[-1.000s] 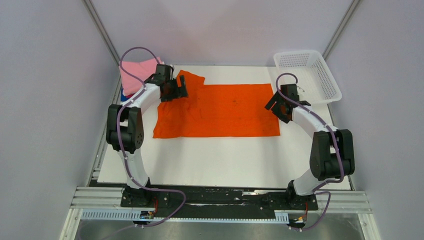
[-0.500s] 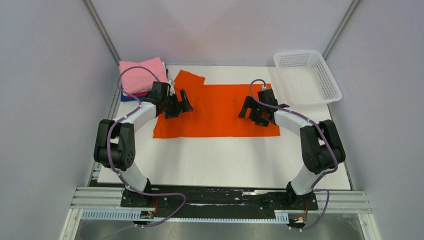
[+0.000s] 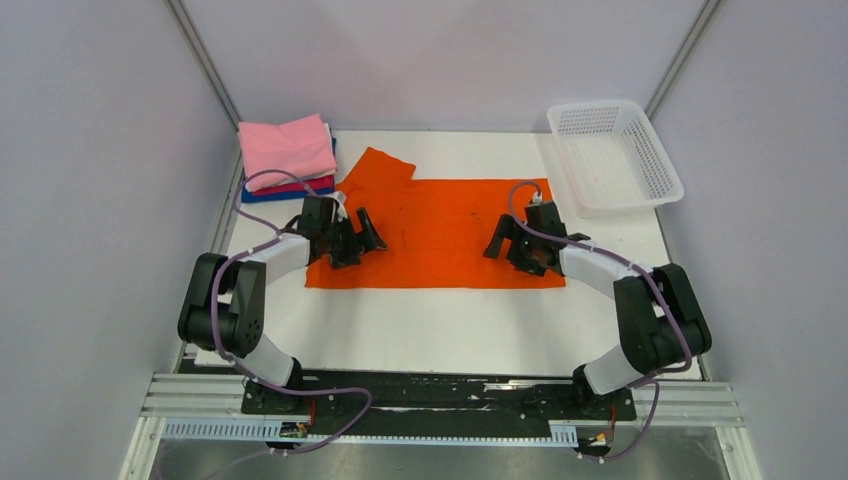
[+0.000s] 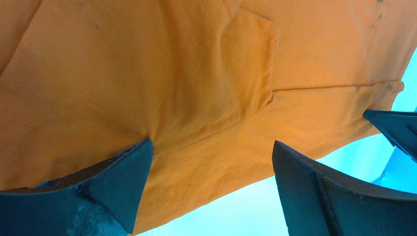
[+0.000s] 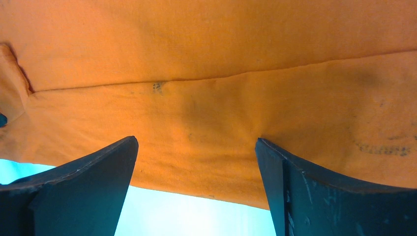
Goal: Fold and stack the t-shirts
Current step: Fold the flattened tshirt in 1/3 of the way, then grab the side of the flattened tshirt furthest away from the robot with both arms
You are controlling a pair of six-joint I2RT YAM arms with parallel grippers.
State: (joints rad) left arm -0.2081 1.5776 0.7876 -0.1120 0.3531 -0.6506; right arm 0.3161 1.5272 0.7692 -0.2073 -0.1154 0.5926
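Note:
The orange t-shirt lies flat across the middle of the table, one sleeve sticking out at its far left corner. My left gripper is open over the shirt's near left part; in the left wrist view the near hem runs between its fingers. My right gripper is open over the near right part, and the right wrist view shows the hem between its fingers. Neither holds cloth. A stack of folded t-shirts, pink on top with magenta and blue below, sits at the far left corner.
A white plastic mesh basket stands at the far right corner, overhanging the table's right edge. The white table top shows bare in front of the shirt. Grey walls close in both sides and the back.
Both arms have swung from the shirt's far corners toward me, down to its near edge. The shirt's near edge now lies straighter and the pink stack is uncovered.

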